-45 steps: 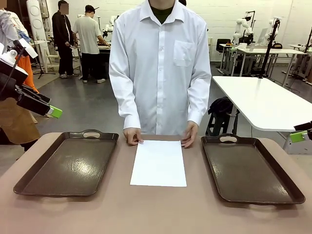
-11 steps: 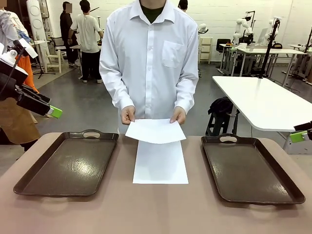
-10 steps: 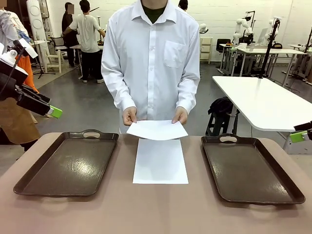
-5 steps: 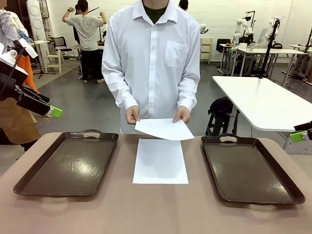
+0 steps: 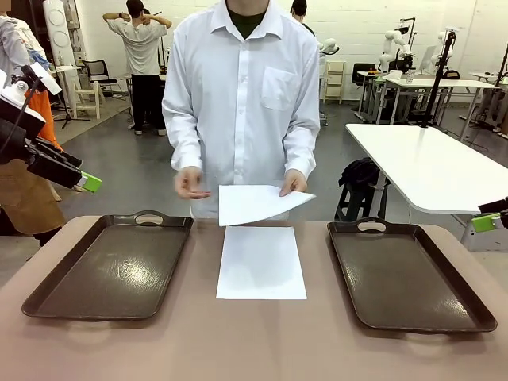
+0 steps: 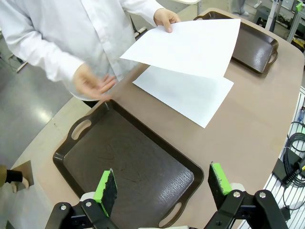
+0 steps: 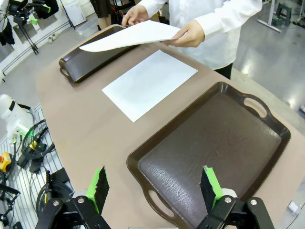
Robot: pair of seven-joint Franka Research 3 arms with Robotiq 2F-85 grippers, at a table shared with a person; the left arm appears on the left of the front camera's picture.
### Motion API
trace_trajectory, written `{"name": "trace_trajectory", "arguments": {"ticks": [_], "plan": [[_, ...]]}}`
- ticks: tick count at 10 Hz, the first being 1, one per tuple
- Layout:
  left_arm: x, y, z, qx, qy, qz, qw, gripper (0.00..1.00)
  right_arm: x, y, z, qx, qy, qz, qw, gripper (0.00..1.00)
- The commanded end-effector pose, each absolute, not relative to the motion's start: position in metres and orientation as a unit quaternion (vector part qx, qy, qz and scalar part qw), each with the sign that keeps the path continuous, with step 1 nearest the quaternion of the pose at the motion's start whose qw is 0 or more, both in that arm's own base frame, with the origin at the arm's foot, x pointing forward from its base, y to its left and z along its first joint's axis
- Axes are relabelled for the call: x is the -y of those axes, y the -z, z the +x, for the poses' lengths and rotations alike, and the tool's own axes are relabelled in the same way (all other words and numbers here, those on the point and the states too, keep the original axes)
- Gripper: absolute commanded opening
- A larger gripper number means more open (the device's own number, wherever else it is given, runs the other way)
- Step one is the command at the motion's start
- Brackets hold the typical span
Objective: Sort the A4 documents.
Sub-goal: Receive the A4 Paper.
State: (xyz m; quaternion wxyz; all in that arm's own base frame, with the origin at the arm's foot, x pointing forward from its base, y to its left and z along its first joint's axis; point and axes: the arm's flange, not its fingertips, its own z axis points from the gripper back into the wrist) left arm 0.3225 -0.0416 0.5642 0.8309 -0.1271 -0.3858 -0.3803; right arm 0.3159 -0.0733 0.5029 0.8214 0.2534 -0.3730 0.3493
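Your right gripper (image 5: 486, 222) was cut off at front-view edge; wrist view showed jaws apart, empty. Left gripper (image 6: 162, 183) likewise spread, empty. Person's free hand (image 5: 190, 182) blurred. Blank white sheet (image 5: 261, 262) lay flat on surface (image 5: 254, 341) between trays (image 5: 107, 266). Second sheet (image 5: 258, 203), bowed, was held above it by person's other hand (image 5: 294, 184).

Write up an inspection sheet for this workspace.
Surface: tan table, with the left tray and right tray on it, both empty.
Job's things: one sheet flat at centre; second sheet held above it in the person's hand.
Clutter: nothing seen.
Grippers: left end effector and right end effector open, holding nothing.
Cables: cables coiled off the table's edge.
Surroundings: white table; people farther off.
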Motion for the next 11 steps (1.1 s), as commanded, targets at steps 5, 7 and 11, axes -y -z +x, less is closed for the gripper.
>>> {"name": "trace_trajectory", "arguments": {"ticks": [5,7,11], "plan": [[0.0419,-0.5643,0.3217,0.386,0.387,-0.127,0.828,1.00,0.0734,-0.5015,0.3189,0.378,-0.351,0.261,0.816,1.00],[0.0419,-0.5643,0.3217,0.386,0.387,-0.127,0.828,1.00,0.0734,-0.5015,0.3189,0.378,-0.351,0.261,0.816,1.00],[0.0419,-0.5643,0.3217,0.386,0.387,-0.127,0.828,1.00,0.0734,-0.5015,0.3189,0.378,-0.351,0.261,0.816,1.00]]}}
